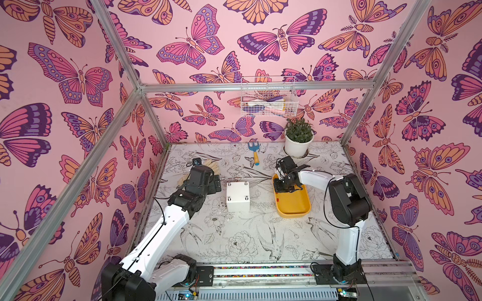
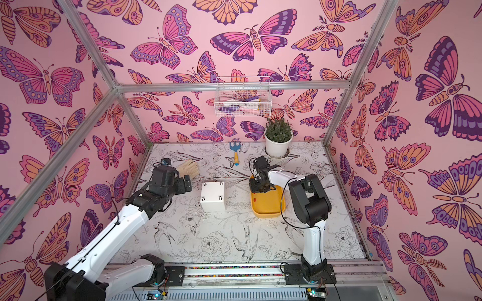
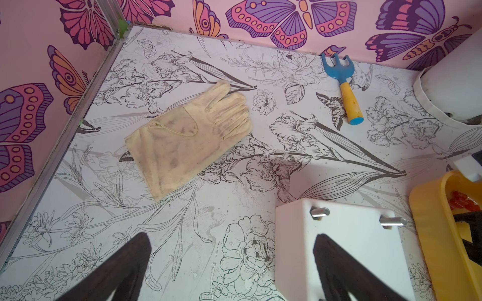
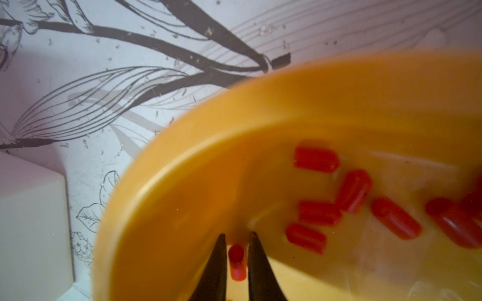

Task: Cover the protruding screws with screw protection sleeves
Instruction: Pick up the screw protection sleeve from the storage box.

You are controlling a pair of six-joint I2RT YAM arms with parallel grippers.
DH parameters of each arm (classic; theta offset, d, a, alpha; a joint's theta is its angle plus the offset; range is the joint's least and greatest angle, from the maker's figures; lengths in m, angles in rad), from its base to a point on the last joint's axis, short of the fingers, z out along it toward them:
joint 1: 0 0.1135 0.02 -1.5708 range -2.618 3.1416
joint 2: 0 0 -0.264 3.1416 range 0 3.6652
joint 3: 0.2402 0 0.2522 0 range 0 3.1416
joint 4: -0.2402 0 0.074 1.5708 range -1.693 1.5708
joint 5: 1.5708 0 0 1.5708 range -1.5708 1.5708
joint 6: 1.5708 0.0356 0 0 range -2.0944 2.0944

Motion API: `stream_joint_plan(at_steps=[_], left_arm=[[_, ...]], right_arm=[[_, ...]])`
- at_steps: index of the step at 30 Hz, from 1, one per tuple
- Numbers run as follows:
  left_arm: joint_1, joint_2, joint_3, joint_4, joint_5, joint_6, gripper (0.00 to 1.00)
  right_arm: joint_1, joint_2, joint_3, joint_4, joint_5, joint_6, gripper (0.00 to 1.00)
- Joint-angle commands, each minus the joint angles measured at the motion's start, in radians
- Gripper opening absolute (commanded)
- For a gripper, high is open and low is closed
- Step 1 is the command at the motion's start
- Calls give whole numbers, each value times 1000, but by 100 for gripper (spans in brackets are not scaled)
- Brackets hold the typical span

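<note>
- Picking step: my right gripper (image 4: pixel 237 234) sits narrow around one sleeve (image 4: pixel 237 260); clamped or not, I cannot tell.
- My left gripper (image 3: pixel 230 235): apart, empty.
- Next: carry toward 9 o'clock, onto a screw (image 3: pixel 320 211).

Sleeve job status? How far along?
Done: nothing; all four screws on the white box are bare. In hand: the right gripper straddles one red sleeve in the yellow tray; grip unclear. The left gripper is open beside the box. Remaining: lift it, cap all four screws.

Four screws (image 3: pixel 320 211), at least seven sleeves (image 4: pixel 315 159), one box (image 1: pixel 238 206), tray (image 1: pixel 293 208), glove (image 3: pixel 187 140), rake (image 3: pixel 344 86), plant (image 1: pixel 299 130).
</note>
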Motion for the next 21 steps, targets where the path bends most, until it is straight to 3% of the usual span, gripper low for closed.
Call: stream_joint_plan(at_steps=[1,21], left_arm=[[-4,-15,-13,2,-20,5,100],[-4,-17,-12,1,-21,5,100]], right_arm=[[10,34,16,-43,22,-14,18],[19,38,34,-78,80,-38,14]])
